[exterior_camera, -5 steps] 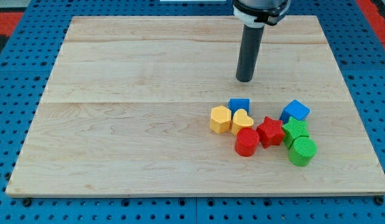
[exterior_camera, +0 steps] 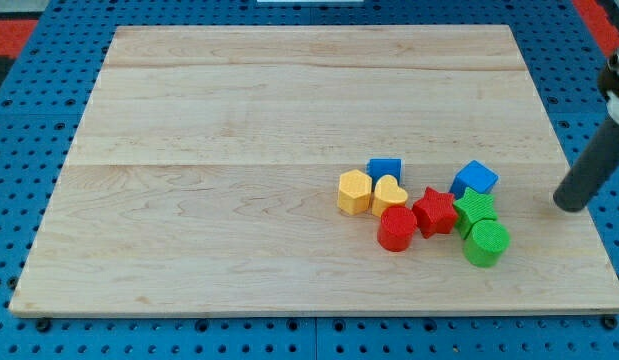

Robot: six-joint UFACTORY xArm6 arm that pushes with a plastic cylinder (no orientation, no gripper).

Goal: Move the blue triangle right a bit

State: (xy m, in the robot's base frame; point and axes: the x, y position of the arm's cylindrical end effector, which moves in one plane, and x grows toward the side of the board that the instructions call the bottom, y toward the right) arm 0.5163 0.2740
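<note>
A small blue block, which seems to be the triangle, sits at the top of a cluster right of the board's centre, touching the yellow heart below it. A second blue block, a cube, is at the cluster's upper right. My tip rests on the board near its right edge, well to the right of the blue cube and apart from every block. The rod leans up to the view's right edge.
The cluster also holds a yellow hexagon, a red cylinder, a red star, a green star and a green cylinder. The wooden board lies on a blue pegboard.
My tip has moved from above the small blue block, near the view's top, down and far right to the board's right edge. No block has moved.
</note>
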